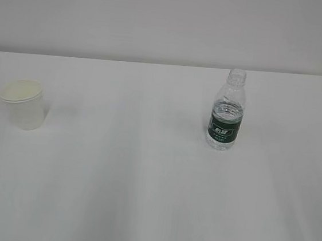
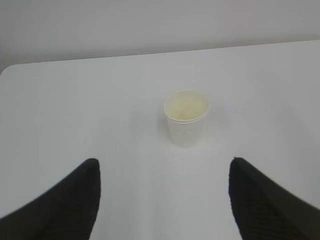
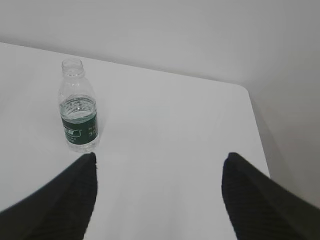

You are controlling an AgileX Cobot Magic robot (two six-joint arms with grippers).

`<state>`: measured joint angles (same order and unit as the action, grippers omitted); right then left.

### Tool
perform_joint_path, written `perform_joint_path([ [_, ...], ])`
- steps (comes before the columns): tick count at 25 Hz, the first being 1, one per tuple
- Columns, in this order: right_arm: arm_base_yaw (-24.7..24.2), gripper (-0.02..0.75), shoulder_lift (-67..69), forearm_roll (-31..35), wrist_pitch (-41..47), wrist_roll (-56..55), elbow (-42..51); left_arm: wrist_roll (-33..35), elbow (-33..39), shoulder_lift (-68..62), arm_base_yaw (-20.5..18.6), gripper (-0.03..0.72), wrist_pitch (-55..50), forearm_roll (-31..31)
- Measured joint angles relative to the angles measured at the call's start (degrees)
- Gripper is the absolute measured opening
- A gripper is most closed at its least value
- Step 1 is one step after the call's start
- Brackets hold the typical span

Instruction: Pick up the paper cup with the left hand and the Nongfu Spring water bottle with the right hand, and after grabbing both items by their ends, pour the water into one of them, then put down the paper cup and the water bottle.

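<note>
- So far nothing of the task appears done: the paper cup (image 1: 23, 103) and the Nongfu Spring water bottle (image 1: 227, 111) both stand upright on the white table (image 1: 143, 182), untouched
- Cup sits well to the left of the bottle, about level with it; the water (image 1: 227, 111) reaches roughly the top of the bottle's green label band, neck capless
- Left hand (image 2: 162, 200): jaws spread wide, holding nothing; cup lies ahead, centred between the fingers, clear of both
- Right hand (image 3: 159, 197): jaws equally wide, empty; bottle ahead and off toward the left finger, not between them
- Left to do, by my reading: both grasps, lift, pour, set-down
- Exterior view shows cup and bottle together but neither arm; each wrist view shows only its own target plus fingertips, and each also shows one of the table's far corners
</note>
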<state>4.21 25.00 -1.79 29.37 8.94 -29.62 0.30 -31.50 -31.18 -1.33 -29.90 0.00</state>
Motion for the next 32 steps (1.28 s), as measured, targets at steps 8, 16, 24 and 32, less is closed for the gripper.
perform_joint_path([
  [8,0.0,0.590,1.7,0.0,-6.8,1.0,0.0,0.0,0.0,-4.0,0.3,0.567,7.6,0.0],
  [16,0.0,0.590,5.2,-0.7,-18.7,1.7,3.0,0.0,1.3,-8.7,0.5,0.557,18.1,0.0],
  [24,0.0,0.590,11.3,0.1,-33.1,0.9,7.1,0.0,3.3,-18.3,0.5,0.549,29.9,-1.2],
  [32,0.0,0.590,21.2,0.3,-43.3,-1.2,9.5,0.0,6.3,-26.1,0.6,0.545,42.6,-3.6],
])
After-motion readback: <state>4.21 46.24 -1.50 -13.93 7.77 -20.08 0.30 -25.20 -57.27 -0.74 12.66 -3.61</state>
